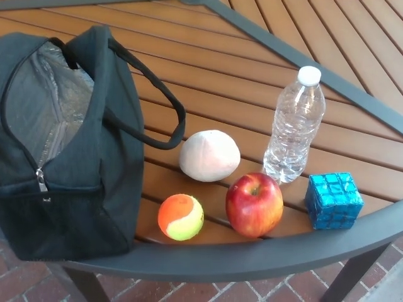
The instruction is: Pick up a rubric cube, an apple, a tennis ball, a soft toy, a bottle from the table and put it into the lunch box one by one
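Observation:
A dark lunch box bag (94, 176) stands open at the left of the table, its silver lining (44, 107) showing. To its right lie a pale round soft toy (209, 155), an orange and yellow tennis ball (181, 217) and a red apple (254, 204). A clear plastic bottle (294, 126) with a white cap stands upright behind the apple. A shiny blue cube (334, 200) sits at the far right near the table's rim. Neither of my hands shows in the head view.
The wooden slat table (208, 82) has a grey metal rim (252, 258) curving along the front and a grey bar (277, 47) across the back. A black strap (165, 104) of the bag loops toward the soft toy. Brick floor (208, 290) lies below.

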